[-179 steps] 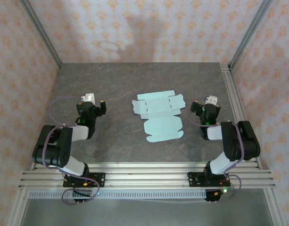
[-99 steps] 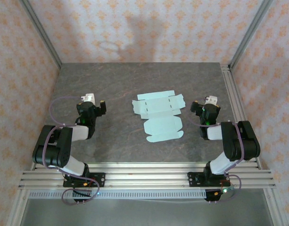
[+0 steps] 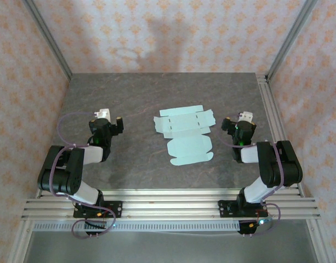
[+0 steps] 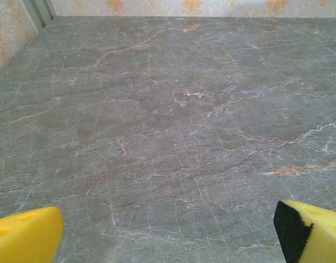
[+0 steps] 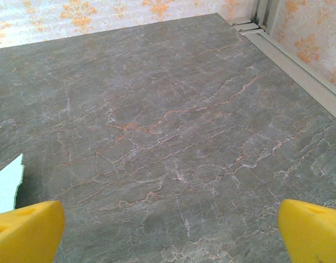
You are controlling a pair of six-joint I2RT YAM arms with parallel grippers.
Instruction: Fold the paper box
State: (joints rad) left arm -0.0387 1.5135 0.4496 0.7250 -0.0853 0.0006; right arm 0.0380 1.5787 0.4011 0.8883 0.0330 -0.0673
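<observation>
The paper box [image 3: 186,135] lies flat and unfolded in the middle of the table, a pale mint-green die-cut sheet with flaps and rounded tabs. One corner of the paper box [image 5: 4,185] shows at the left edge of the right wrist view. My left gripper [image 3: 106,121] rests well to the left of the sheet, open, with bare table between its yellow fingertips [image 4: 26,239]. My right gripper [image 3: 237,124] sits just off the sheet's right edge, open too, its yellow fingertips [image 5: 313,230] wide apart over bare table. Neither touches the sheet.
The grey marble table [image 3: 140,93] is walled by patterned panels at the back and sides. An aluminium rail [image 3: 271,112] runs along the right edge, and aluminium rails [image 3: 168,200] cross the near edge by the arm bases.
</observation>
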